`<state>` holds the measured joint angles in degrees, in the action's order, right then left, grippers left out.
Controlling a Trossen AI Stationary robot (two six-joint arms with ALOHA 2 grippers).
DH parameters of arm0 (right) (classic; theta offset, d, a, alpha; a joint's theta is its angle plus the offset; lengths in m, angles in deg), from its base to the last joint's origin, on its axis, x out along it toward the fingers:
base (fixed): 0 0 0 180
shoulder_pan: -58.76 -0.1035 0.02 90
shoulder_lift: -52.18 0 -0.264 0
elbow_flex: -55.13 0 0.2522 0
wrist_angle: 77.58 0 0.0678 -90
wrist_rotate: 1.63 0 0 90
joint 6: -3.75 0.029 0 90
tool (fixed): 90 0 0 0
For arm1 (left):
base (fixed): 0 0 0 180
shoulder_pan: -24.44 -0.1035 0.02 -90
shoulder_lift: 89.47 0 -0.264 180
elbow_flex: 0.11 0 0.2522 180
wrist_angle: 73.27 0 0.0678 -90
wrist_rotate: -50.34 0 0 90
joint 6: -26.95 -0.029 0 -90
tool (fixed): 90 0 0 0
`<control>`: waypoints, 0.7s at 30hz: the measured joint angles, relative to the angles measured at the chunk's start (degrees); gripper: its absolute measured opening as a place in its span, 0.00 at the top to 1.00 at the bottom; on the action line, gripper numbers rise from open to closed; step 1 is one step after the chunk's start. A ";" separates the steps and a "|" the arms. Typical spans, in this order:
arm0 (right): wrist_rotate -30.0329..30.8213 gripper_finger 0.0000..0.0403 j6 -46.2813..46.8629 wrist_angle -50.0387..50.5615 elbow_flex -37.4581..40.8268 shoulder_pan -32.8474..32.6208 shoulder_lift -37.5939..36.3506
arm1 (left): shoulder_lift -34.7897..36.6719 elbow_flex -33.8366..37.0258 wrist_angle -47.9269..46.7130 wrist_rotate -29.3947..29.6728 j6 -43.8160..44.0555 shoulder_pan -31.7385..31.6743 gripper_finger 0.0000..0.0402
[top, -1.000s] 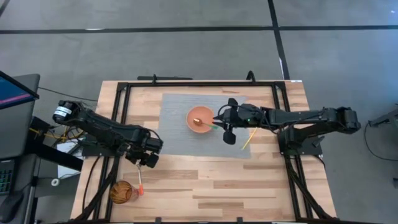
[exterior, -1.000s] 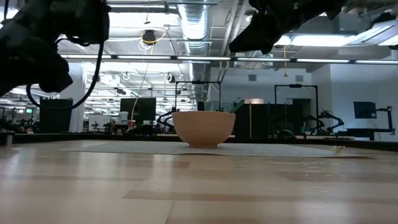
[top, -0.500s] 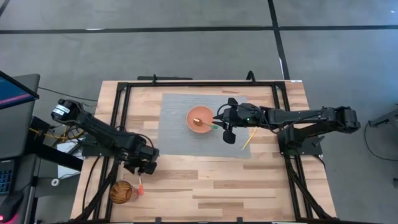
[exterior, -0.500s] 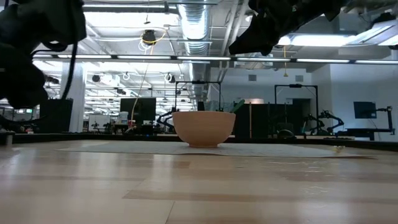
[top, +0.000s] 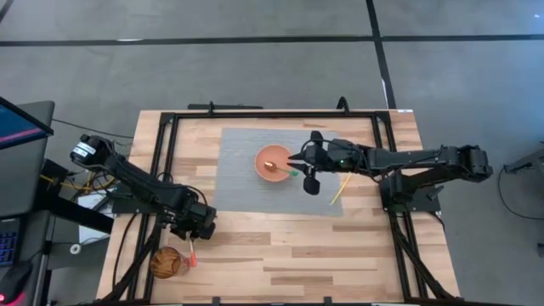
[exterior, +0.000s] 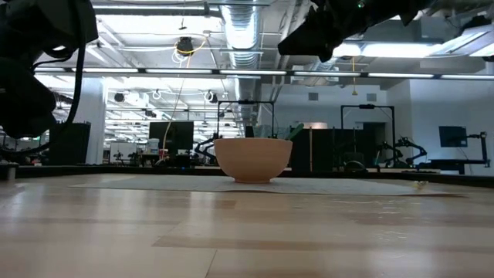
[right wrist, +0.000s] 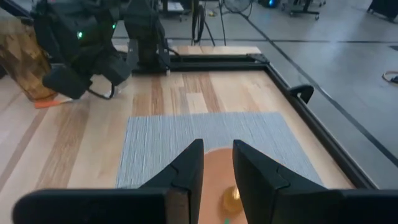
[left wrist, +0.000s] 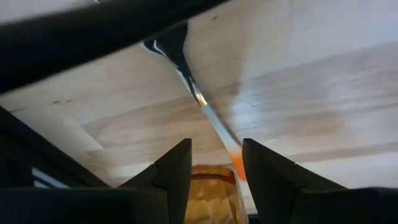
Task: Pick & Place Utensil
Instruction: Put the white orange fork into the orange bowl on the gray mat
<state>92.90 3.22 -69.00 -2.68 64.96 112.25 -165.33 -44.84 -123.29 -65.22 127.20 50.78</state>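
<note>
Hovering at three o'clock of the round orange bowl (top: 274, 163), right hand (top: 297, 161) is only narrowly parted; left hand (top: 199, 224) narrowly parted above the orange-handled utensil (top: 192, 252).

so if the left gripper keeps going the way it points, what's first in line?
Likely the orange-handled utensil lying on the table, with the wooden cup just past it. The left gripper is open; depth is unclear.
</note>
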 joint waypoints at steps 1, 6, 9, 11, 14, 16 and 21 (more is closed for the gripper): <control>0.00 0.80 0.00 -0.75 0.00 0.00 0.00 | 0.00 0.35 0.42 0.35 0.67 0.26 0.64; 0.00 0.80 0.15 -1.09 0.00 0.04 -0.02 | 0.00 3.12 5.87 2.60 3.88 1.46 0.64; -0.01 0.80 1.70 -1.07 0.00 0.25 -0.02 | 0.05 4.22 7.15 3.02 5.06 2.01 0.65; 0.00 0.80 2.56 -1.21 0.00 0.67 -0.02 | 0.17 4.73 7.37 2.85 5.07 2.38 0.65; 0.00 0.80 2.27 -1.26 0.00 1.68 -0.02 | 0.19 5.10 7.35 2.54 3.44 2.63 0.70; 0.00 0.80 2.26 -1.22 0.00 2.38 -0.02 | 0.15 5.13 7.20 2.32 2.31 2.48 0.75; 0.00 0.80 2.12 -1.11 0.00 3.47 -0.02 | 0.26 5.13 6.95 2.16 0.20 2.04 0.95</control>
<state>92.90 5.33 -70.10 -2.68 68.43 112.23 -165.07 -39.71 -116.34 -63.06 127.40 52.83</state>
